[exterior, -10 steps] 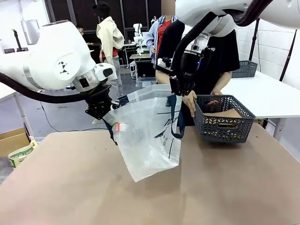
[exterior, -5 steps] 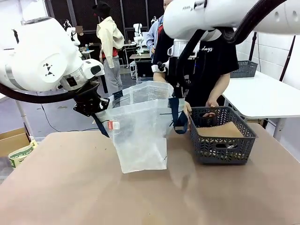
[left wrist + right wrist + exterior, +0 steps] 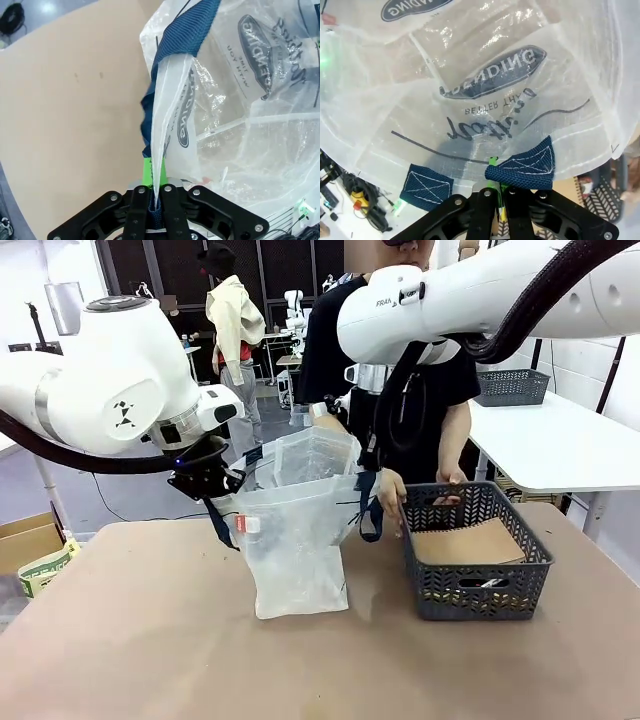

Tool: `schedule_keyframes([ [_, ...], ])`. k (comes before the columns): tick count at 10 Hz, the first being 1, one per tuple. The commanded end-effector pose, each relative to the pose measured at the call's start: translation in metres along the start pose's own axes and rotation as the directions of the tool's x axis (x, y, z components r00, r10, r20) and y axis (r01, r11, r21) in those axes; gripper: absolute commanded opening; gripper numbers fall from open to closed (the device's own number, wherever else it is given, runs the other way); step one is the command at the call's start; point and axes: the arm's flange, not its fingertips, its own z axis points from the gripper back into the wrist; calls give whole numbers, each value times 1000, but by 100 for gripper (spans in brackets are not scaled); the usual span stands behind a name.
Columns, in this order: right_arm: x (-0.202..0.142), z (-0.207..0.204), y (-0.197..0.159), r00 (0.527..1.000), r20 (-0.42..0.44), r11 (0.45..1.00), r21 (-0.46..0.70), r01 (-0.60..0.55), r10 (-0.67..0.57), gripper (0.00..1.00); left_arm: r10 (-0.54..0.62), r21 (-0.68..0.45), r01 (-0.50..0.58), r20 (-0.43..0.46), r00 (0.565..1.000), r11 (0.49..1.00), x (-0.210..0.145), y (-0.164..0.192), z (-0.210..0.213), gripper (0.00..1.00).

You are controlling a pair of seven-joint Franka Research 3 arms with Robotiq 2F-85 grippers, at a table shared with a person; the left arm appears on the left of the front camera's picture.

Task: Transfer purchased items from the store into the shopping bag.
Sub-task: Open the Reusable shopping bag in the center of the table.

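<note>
Front view: left fingers (image 3: 140, 215) and right fingers (image 3: 482, 215) clamp the shopping bag (image 3: 295, 540); basket (image 3: 470, 585) holds a brown spiral notebook.

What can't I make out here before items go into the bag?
- Any items in the basket: front view, the brown spiral notebook and the slotted wall hide them.
- Inside of the bag: all views, the crinkled translucent plastic blurs it, so its contents are unclear.
- Basket in the right wrist view: the bag covers most of it and the picture's edge cuts off the rest.
</note>
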Motion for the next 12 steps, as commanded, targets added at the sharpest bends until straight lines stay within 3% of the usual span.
schedule_keyframes([
  [1,1,-2,2,1000,-5,1000,6,-7,7,0,11,-17,-11,-1,1000,1000,-1,-3,2,0],
  [4,1,0,1,1000,1,1000,1,-3,3,0,-1,-4,1,2,1000,1000,0,-2,1,0],
  [6,5,5,-5,999,14,1000,4,-29,29,0,-79,-4,79,1,997,997,7,6,-5,0],
  [12,5,5,-9,999,12,999,15,-32,31,0,-100,-45,101,20,995,994,10,20,-6,0],
])
